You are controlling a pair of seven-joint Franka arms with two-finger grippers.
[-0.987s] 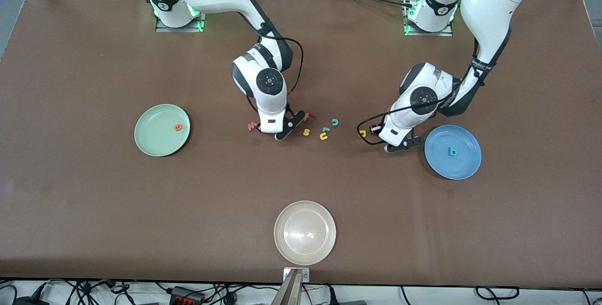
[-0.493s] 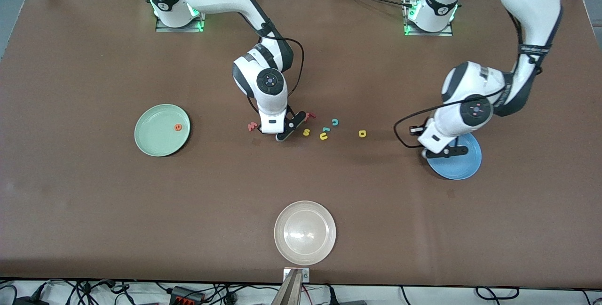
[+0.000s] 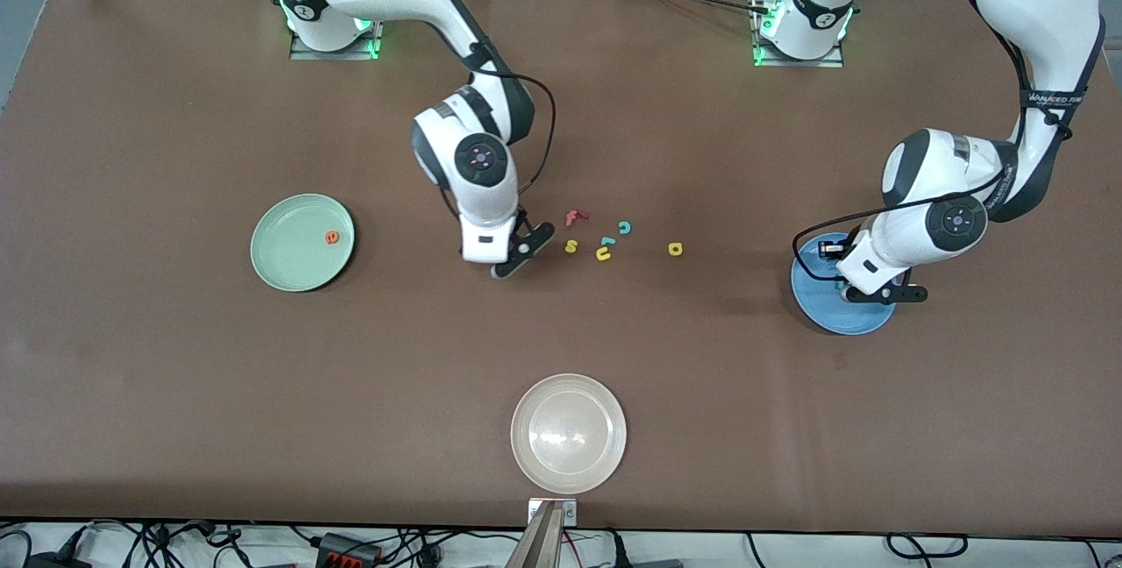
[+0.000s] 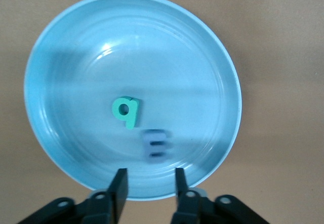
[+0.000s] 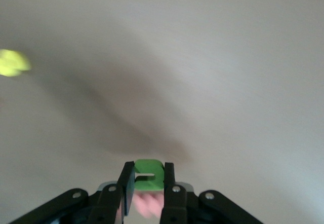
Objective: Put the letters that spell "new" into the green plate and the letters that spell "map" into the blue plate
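- Here we hold a green n [image 5: 149,175] in the right gripper [image 5: 148,183], fingers clamped on it, above a salmon-red w on the table beside the loose letters.
- Our left gripper [image 4: 148,183] hangs over the blue plate [image 4: 61,57], fingers apart; a teal p [image 4: 126,111] and a blurred blue m [image 4: 154,144] sit inside.
- The orange e [image 3: 331,237] lies in the green plate [image 3: 285,261]; the yellow a [image 3: 675,248] waits on the table.
- We judge the foam featherlight, soft and squashy: pinch flat faces gently.
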